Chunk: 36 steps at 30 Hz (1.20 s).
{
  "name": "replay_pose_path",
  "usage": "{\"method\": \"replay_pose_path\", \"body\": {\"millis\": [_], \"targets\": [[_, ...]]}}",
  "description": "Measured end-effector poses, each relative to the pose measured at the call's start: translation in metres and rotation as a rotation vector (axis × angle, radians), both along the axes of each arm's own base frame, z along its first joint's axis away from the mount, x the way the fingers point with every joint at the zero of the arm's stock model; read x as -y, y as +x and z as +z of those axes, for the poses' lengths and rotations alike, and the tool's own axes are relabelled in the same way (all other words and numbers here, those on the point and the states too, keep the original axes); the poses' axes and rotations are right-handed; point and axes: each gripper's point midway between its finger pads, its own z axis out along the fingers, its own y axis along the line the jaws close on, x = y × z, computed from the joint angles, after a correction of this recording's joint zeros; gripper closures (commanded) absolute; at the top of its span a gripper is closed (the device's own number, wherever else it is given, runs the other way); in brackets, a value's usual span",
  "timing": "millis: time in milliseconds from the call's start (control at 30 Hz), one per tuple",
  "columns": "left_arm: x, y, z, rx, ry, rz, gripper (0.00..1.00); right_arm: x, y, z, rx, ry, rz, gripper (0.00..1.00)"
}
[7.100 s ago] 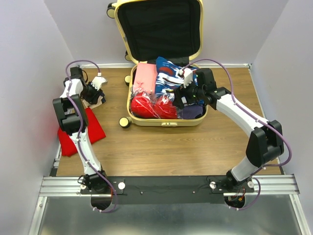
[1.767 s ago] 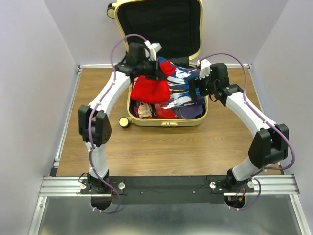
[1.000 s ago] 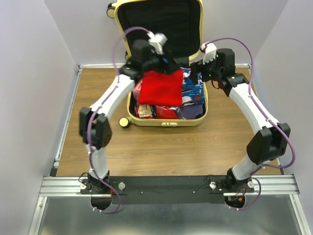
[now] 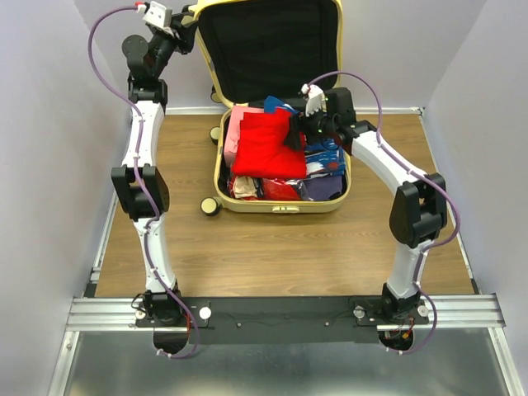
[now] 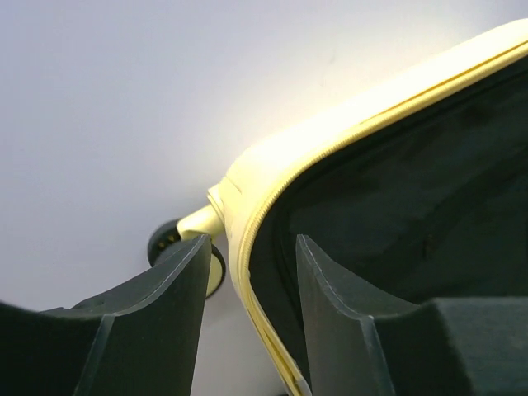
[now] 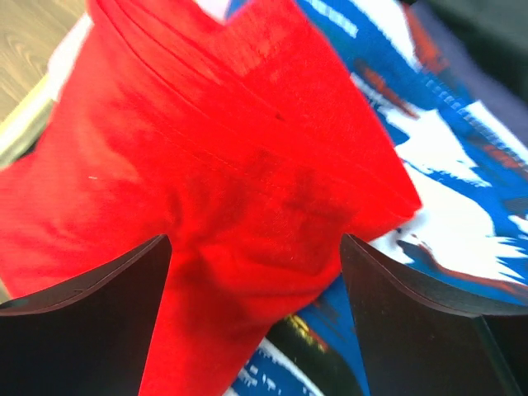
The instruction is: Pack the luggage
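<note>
1. The left gripper [image 5: 252, 243] is raised high at the top left corner of the luggage [image 4: 277, 206], beside its upright lid [image 4: 272, 49].
2. Its fingers stand part-way apart. The lid's yellow zippered rim runs between them, with the black lining on the right finger's side. Whether the pads actually pinch the rim cannot be told.
3. Just beyond the left finger's tip sits one small wheel [image 5: 169, 243] of the case, against the pale wall.
4. The right gripper [image 6: 254, 243] hangs low over the luggage's open lower shell, jaws spread wide and clamping nothing.
5. A bunched fold of the red garment [image 6: 206, 165] lies directly under that gripper and between its fingers.
6. On its right-finger side, blue-and-white patterned cloth [image 6: 462, 214] shows from under the red garment.
7. Beyond the red garment, on the side away from the right gripper, a pink folded item [image 4: 233, 132] lies along the shell's wall.
8. The luggage lies open on the wooden table [image 4: 272, 256]. Its full shell is beneath the right gripper, and its lid stands up at the back, beside the left gripper.
</note>
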Motion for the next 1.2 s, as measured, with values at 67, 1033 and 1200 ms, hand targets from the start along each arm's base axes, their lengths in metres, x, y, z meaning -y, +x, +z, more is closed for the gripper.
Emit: {"method": "replay_pose_path", "body": {"millis": [67, 1033, 1200], "targets": [[-0.001, 0.001, 0.005, 0.033, 0.004, 0.009, 0.47, 0.006, -0.001, 0.012, 0.023, 0.001, -0.016, 0.07], [0.002, 0.026, -0.050, 0.067, 0.100, 0.036, 1.00, 0.096, 0.017, 0.047, 0.108, -0.053, -0.270, 0.05], [0.013, -0.019, -0.046, 0.045, 0.190, -0.029, 1.00, 0.139, 0.031, 0.046, 0.099, -0.069, -0.400, 0.05]]}}
